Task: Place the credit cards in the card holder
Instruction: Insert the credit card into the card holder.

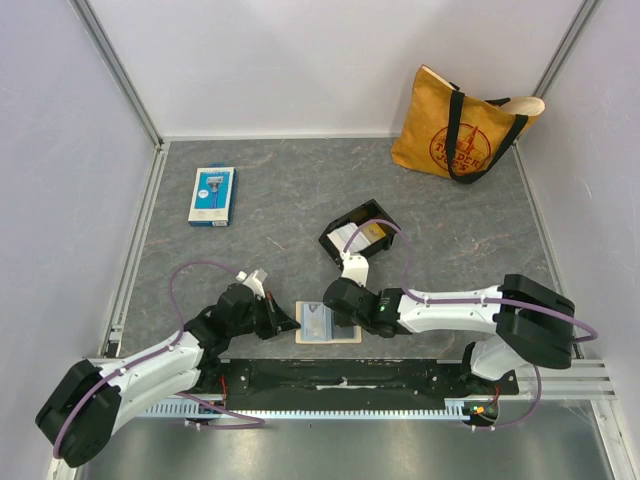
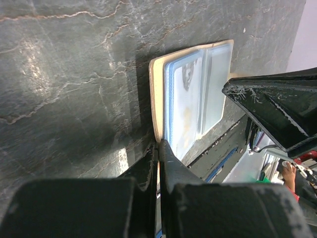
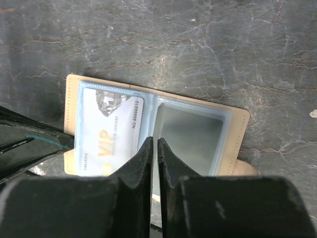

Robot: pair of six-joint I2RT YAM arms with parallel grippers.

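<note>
The tan card holder (image 1: 318,322) lies open near the table's front edge, its clear sleeves facing up. A white VIP card (image 3: 111,131) sits in the left sleeve, and a grey card (image 3: 190,136) lies at the right sleeve. My left gripper (image 2: 159,145) is shut on the holder's tan left edge (image 2: 156,94). My right gripper (image 3: 154,141) stands over the spine, its jaws closed and empty. Other credit cards (image 1: 365,238), white and gold, rest in a black tray (image 1: 335,240) behind the holder.
A blue-and-white flat package (image 1: 212,195) lies at the back left. A yellow tote bag (image 1: 460,125) leans at the back right corner. The metal rail with the arm bases (image 1: 340,378) runs just in front of the holder. Walls close the table on three sides.
</note>
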